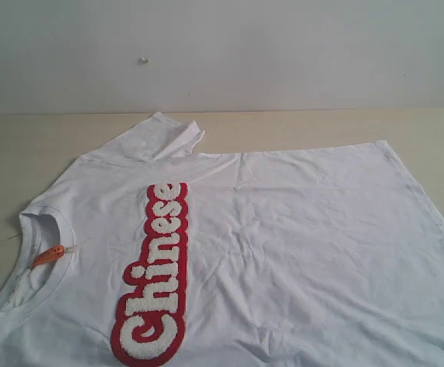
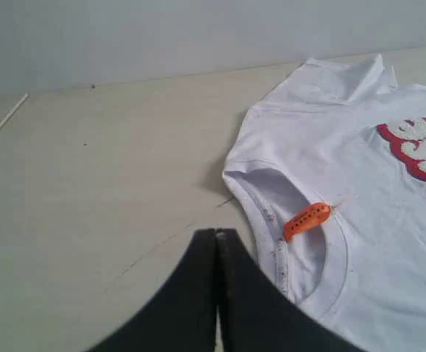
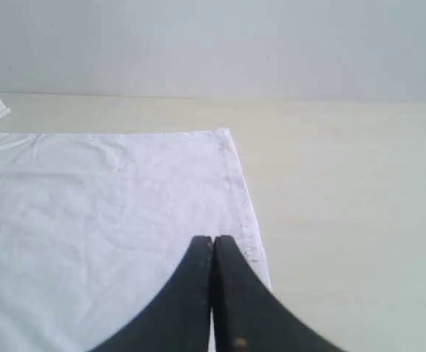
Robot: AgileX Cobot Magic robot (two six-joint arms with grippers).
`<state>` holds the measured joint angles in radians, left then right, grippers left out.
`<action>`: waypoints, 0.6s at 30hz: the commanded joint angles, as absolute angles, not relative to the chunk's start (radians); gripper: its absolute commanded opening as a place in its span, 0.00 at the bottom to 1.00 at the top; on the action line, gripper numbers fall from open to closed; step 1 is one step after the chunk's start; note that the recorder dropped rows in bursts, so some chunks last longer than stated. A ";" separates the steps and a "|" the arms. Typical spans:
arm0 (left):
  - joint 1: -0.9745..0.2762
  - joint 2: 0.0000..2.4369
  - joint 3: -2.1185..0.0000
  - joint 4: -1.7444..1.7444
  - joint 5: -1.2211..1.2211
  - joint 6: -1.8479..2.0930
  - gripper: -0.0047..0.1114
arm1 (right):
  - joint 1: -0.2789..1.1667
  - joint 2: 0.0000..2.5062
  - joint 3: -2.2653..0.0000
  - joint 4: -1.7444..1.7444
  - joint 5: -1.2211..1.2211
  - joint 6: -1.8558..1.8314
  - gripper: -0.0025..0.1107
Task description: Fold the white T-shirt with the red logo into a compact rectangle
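The T-shirt (image 1: pixel 298 229) lies spread face up on the counter (image 1: pixel 23 145), with its collar (image 1: pixel 61 229) to the left and its hem (image 1: pixel 428 206) to the right. The logo (image 1: pixel 159 267) runs from near to far across the chest. An orange tag (image 1: pixel 47 255) sits inside the collar. The far sleeve (image 1: pixel 160 134) is partly folded over.

The left end effector (image 2: pixel 217 236) is closed and empty, over bare counter just beside the collar. The right end effector (image 3: pixel 213 240) is also closed and holds nothing, at the hem's edge.

I'm holding the black left hand (image 2: pixel 217 240) fully closed, and the black right hand (image 3: pixel 213 244) is sitting closed too.
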<state>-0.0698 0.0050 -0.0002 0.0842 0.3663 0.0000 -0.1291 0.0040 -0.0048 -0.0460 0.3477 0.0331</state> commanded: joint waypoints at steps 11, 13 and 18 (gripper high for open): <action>-0.068 0.000 0.000 -0.084 0.055 0.014 0.04 | -0.127 0.000 0.000 0.000 0.050 0.030 0.02; -0.068 0.000 0.000 -0.098 -0.034 0.014 0.04 | -0.127 0.000 0.000 0.008 0.016 0.030 0.02; -0.068 0.000 0.000 -0.144 -0.250 -0.209 0.04 | -0.127 0.000 0.000 0.008 -0.209 0.105 0.02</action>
